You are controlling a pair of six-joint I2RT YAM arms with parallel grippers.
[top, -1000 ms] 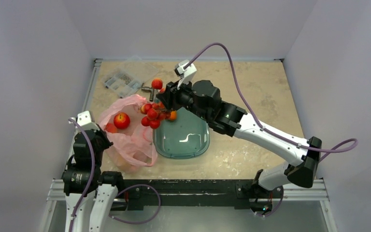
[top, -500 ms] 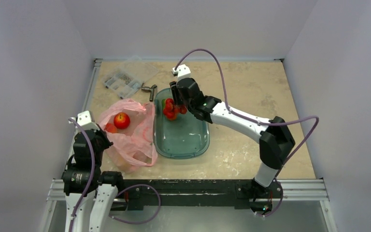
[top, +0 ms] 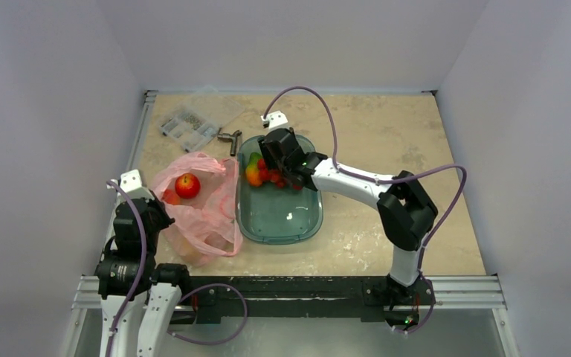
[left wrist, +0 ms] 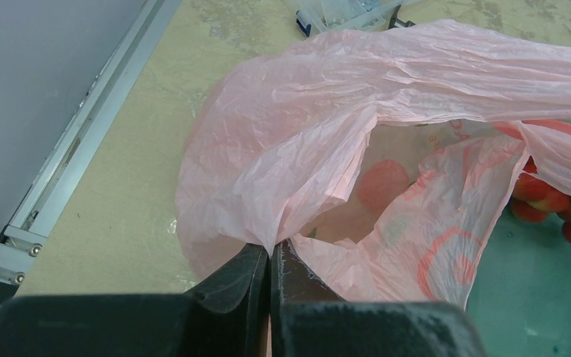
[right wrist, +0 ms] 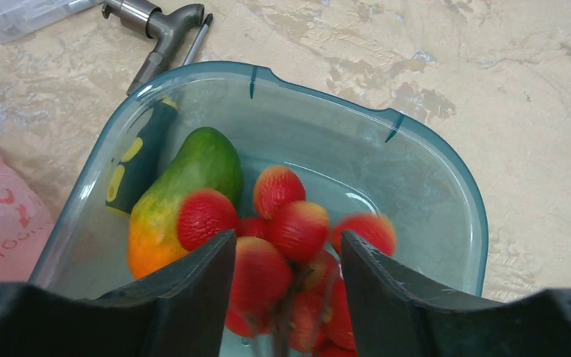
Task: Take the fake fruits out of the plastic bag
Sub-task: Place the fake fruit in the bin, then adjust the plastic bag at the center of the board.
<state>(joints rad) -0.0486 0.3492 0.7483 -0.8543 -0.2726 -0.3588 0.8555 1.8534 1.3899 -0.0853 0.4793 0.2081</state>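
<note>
The pink plastic bag (top: pixel 201 212) (left wrist: pixel 305 134) lies crumpled at the left of the table, its mouth open. A round red fruit (top: pixel 187 185) rests in it, and an orange one (top: pixel 169 197) shows beside that. My left gripper (left wrist: pixel 275 249) (top: pixel 160 221) is shut on the bag's near edge. Over the teal tub (top: pixel 312 223) (right wrist: pixel 446 186) my right gripper (right wrist: pixel 286 238) (top: pixel 279 167) stands open. The bunch of small red fruits (right wrist: pixel 290 253) (top: pixel 276 176) is blurred between and below its fingers, over the tub's far end.
A green-to-orange mango-like fruit (right wrist: pixel 186 186) (top: pixel 253 172) lies in the tub, and a black tool with yellow marks (right wrist: pixel 137 160) lies just outside it. A metal tool (top: pixel 229 137) (right wrist: pixel 156 26) and a clear parts box (top: pixel 189 126) sit at the back left.
My right arm carried the bunch down into the tub's far end, and its jaws have widened around it. The left arm and the bag have not moved.
</note>
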